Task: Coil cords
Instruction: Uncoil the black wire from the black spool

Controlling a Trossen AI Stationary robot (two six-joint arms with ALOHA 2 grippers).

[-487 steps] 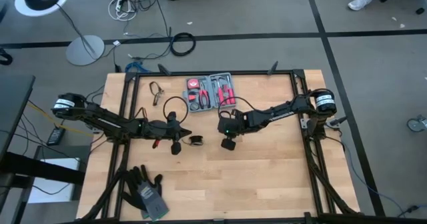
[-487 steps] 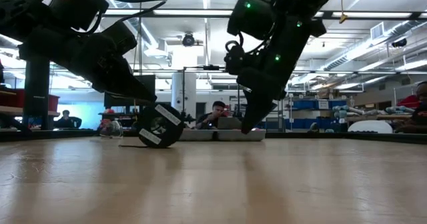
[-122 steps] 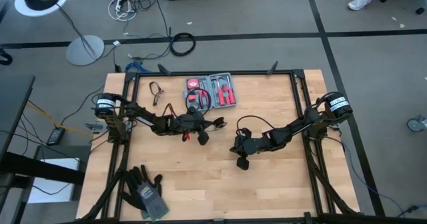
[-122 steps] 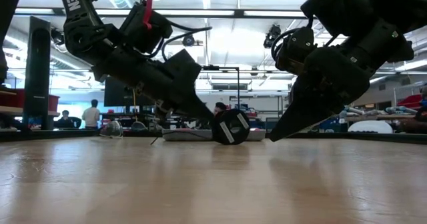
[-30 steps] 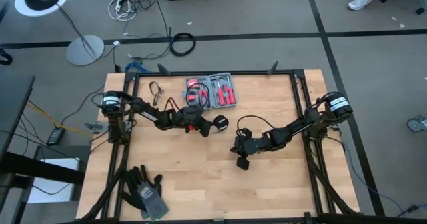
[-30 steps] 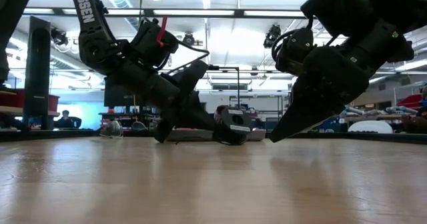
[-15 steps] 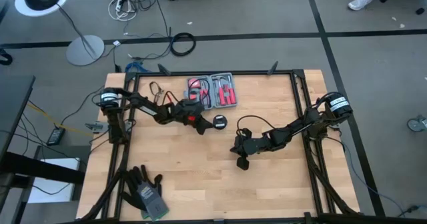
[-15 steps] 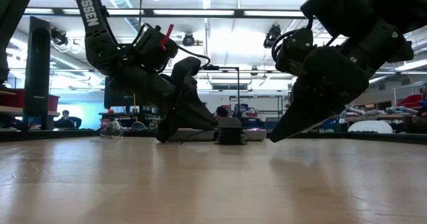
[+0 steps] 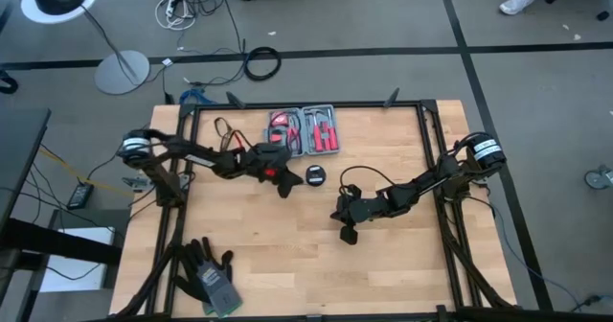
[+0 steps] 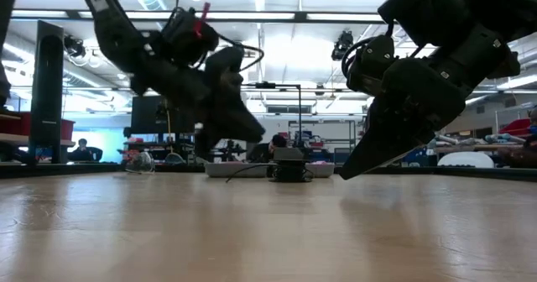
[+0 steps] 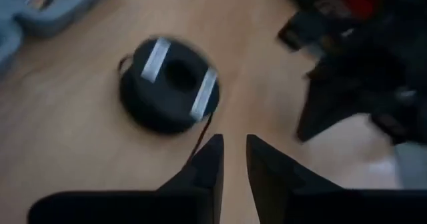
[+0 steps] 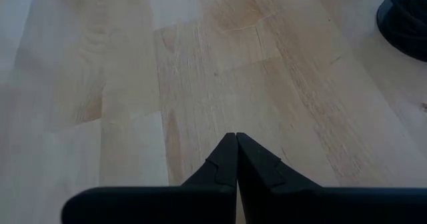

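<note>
Since half a second ago, in the high view, the left gripper (image 9: 284,182) has drawn back from the black puck-like disc (image 9: 314,174), which lies flat on the table (image 9: 383,264) just below the open red tool kit (image 9: 305,131) with its tools seated inside, while the right gripper (image 9: 346,234) waits near the table's middle. The low view shows the disc (image 10: 288,164) resting alone, apparently set down with its cord trailing out. In the left wrist view the fingers (image 11: 208,164) stand slightly parted, holding nothing, just short of the disc (image 11: 169,85); the right wrist view shows its fingertips (image 12: 227,159) pressed together, empty.
</note>
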